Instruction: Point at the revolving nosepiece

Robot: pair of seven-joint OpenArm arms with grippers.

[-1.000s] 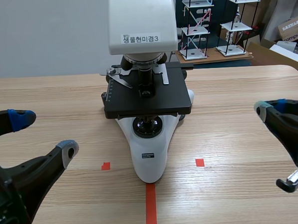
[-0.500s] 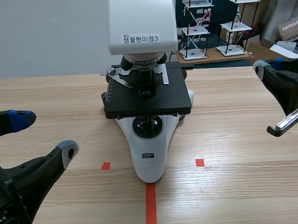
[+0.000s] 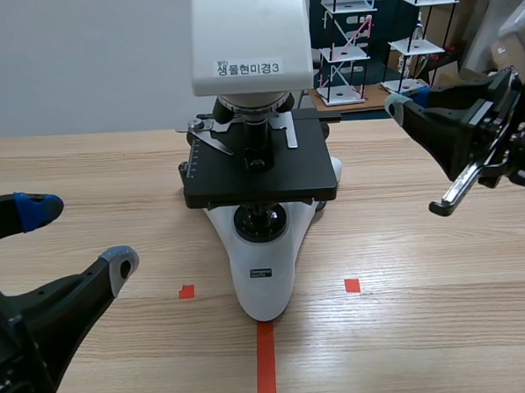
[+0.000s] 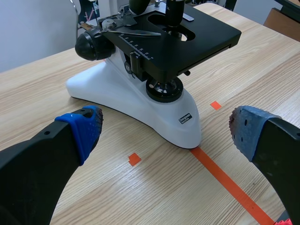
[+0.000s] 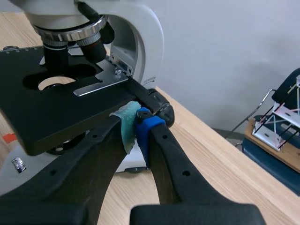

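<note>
A white microscope [image 3: 262,249] with a black stage [image 3: 259,166] stands at the table's middle. Its revolving nosepiece [image 3: 251,105] sits under the white head, a silver-ringed turret [image 5: 70,33] carrying black objectives over the stage. My right gripper [image 3: 397,106] is shut, raised to the right of the stage; in the right wrist view its tips [image 5: 137,125] meet near the stage's right edge, below and to the side of the nosepiece. My left gripper [image 3: 75,233] is open at the near left; the microscope's base [image 4: 140,101] lies ahead of its spread fingers.
Wire-frame racks [image 3: 347,42] and cardboard boxes [image 3: 515,51] stand behind the table's far edge at the right. Orange-red tape marks [image 3: 266,364] lie in front of the microscope's foot. Bare wood lies on both sides of the microscope.
My right arm has risen and swung left and farther up the table, from the near right toward the microscope's stage. The left arm has not moved.
</note>
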